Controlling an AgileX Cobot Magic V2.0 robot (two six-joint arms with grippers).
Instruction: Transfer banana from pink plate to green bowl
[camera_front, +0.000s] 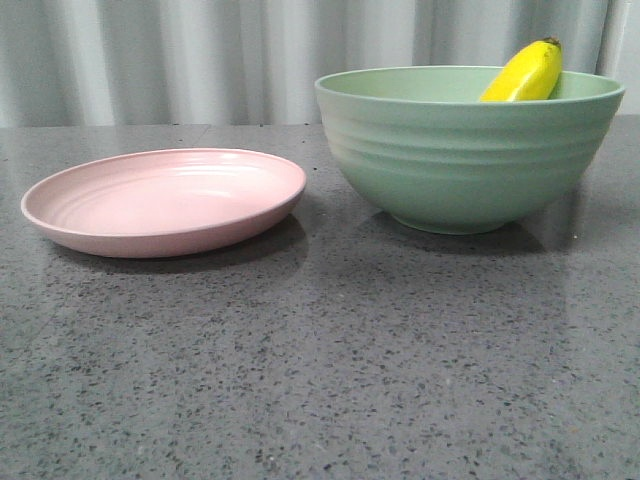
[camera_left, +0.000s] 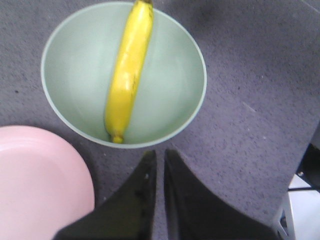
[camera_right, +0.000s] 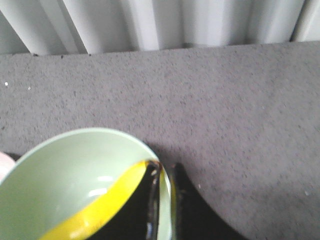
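The yellow banana (camera_front: 525, 72) lies inside the green bowl (camera_front: 465, 160), its dark tip sticking up over the far right rim. The pink plate (camera_front: 165, 200) stands empty to the left of the bowl. No gripper shows in the front view. In the left wrist view my left gripper (camera_left: 160, 152) is shut and empty, above the table between the plate (camera_left: 35, 185) and the bowl (camera_left: 75, 65), with the banana (camera_left: 129, 70) lying across the bowl. In the right wrist view my right gripper (camera_right: 166, 167) is shut and empty, above the bowl's rim (camera_right: 60, 175) and the banana (camera_right: 100, 210).
A speckled grey tabletop (camera_front: 320, 380) carries the plate and bowl. A pale pleated curtain (camera_front: 200, 60) closes the back. A white object (camera_left: 305, 210) shows at the edge of the left wrist view.
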